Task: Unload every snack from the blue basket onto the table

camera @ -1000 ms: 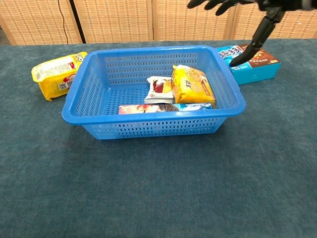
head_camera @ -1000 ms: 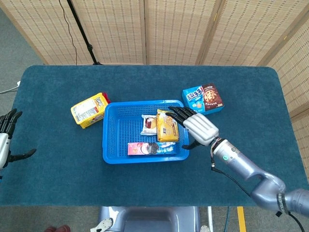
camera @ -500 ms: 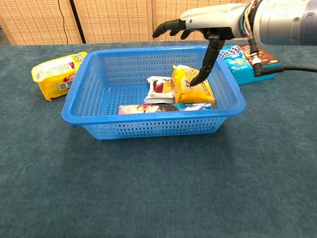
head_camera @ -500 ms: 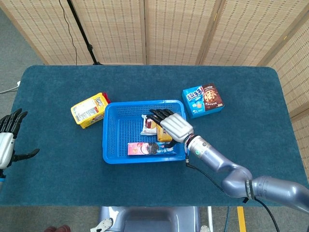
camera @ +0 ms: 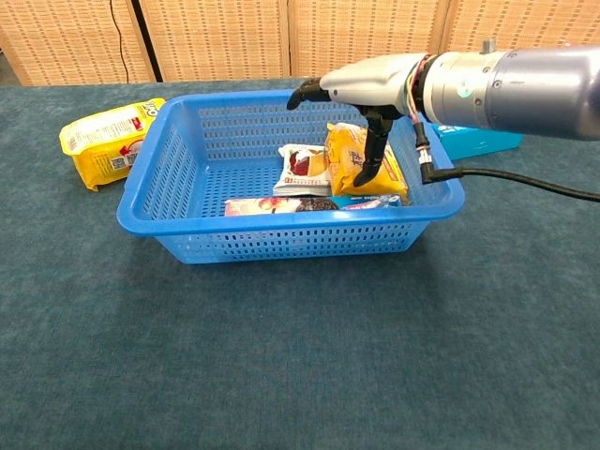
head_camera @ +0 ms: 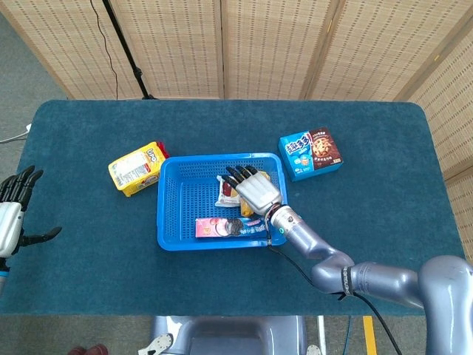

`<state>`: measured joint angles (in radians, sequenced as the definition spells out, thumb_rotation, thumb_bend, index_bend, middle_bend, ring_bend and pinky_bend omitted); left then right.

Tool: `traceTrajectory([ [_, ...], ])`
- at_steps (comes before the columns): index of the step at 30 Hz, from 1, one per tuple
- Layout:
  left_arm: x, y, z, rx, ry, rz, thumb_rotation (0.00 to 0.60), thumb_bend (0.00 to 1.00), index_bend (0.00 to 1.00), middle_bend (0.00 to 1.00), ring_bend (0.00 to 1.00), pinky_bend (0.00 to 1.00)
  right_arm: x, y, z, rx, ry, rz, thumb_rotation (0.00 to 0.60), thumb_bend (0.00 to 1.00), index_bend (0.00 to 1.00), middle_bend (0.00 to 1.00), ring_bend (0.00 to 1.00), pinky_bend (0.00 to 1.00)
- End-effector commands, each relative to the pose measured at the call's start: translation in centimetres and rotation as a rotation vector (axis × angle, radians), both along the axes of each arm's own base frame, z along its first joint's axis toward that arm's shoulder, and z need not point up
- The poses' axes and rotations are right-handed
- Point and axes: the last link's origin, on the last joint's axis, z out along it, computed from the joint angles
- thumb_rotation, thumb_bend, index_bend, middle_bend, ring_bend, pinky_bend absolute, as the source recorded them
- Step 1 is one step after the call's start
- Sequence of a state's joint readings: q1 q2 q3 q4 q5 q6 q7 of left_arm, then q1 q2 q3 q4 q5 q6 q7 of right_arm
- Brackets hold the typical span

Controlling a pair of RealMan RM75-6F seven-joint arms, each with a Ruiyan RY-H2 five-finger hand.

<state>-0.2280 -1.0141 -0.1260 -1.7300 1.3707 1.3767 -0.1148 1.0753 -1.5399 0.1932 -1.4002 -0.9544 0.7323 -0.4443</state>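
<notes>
The blue basket point(head_camera: 164, 214) point(camera: 150, 169) sits mid-table with three snacks in it. A yellow packet point(camera: 352, 155) leans at its right side, a white and red packet point(head_camera: 226, 194) point(camera: 305, 169) lies beside it, and a flat pink and blue pack point(head_camera: 229, 226) point(camera: 300, 203) lies along the near wall. My right hand point(head_camera: 255, 191) point(camera: 361, 89) hovers over the yellow packet with fingers spread and its thumb reaching down to the packet's face. It holds nothing. In the head view this hand hides most of the yellow packet. My left hand point(head_camera: 13, 207) stays open at the table's left edge.
A yellow snack bag point(head_camera: 135, 167) point(camera: 108, 136) lies on the table left of the basket. A blue and brown biscuit box point(head_camera: 311, 154) point(camera: 469, 141) lies to the right, partly behind my right arm in the chest view. Wicker screens stand behind the table.
My right hand has moved left from the basket's right rim to above the yellow packet and dropped lower, thumb now down on it. The left hand has barely shifted.
</notes>
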Motion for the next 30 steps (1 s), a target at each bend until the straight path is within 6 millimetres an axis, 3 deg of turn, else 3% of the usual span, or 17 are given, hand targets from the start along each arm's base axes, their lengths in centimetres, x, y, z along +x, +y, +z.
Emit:
traceTrajectory([
  [1, 0.0, -0.1, 0.0, -0.002, -0.001, -0.002, 0.6, 0.0, 0.0, 0.0, 0.0, 0.0, -0.4, -0.2, -0.5, -0.013, 0.039, 0.007, 0.6, 0.0, 0.06, 0.0, 0.0, 0.11],
  [9, -0.1, -0.2, 0.1, -0.004, -0.007, -0.004, 0.6, 0.0, 0.0, 0.0, 0.0, 0.0, -1.2, -0.3, -1.5, -0.024, 0.123, 0.035, 0.6, 0.0, 0.07, 0.0, 0.0, 0.14],
  [12, -0.2, -0.2, 0.2, -0.006, -0.011, 0.0, 0.6, 0.0, 0.0, 0.0, 0.0, 0.0, -1.4, -0.4, -2.3, -0.036, 0.167, 0.065, 0.6, 0.0, 0.12, 0.01, 0.0, 0.19],
  [16, -0.3, -0.1, 0.2, -0.007, -0.015, 0.002, 0.6, 0.0, 0.0, 0.0, 0.0, 0.0, -1.8, -0.5, -3.2, -0.045, 0.204, 0.076, 0.6, 0.01, 0.21, 0.09, 0.03, 0.26],
  [20, -0.3, -0.1, 0.3, -0.01, -0.02, 0.003, 0.6, 0.0, 0.0, 0.0, 0.0, 0.0, -2.0, -0.7, -3.7, -0.056, 0.214, 0.078, 0.6, 0.2, 0.38, 0.26, 0.2, 0.42],
  [25, -0.4, 0.0, 0.2, -0.013, -0.021, 0.003, 0.6, 0.0, 0.0, 0.0, 0.0, 0.0, -2.1, -0.8, -3.7, -0.075, 0.203, 0.092, 0.6, 0.59, 0.59, 0.47, 0.43, 0.63],
  [27, -0.3, 0.0, 0.2, -0.017, -0.022, 0.001, 0.6, 0.0, 0.0, 0.0, 0.0, 0.0, -2.0, -0.7, -3.4, -0.084, 0.188, 0.108, 0.6, 0.68, 0.63, 0.51, 0.47, 0.68],
  [30, -0.2, 0.0, 0.1, -0.021, -0.021, -0.002, 0.6, 0.0, 0.0, 0.0, 0.0, 0.0, -2.0, -0.5, -2.9, -0.091, 0.165, 0.13, 0.6, 0.71, 0.65, 0.53, 0.5, 0.72],
])
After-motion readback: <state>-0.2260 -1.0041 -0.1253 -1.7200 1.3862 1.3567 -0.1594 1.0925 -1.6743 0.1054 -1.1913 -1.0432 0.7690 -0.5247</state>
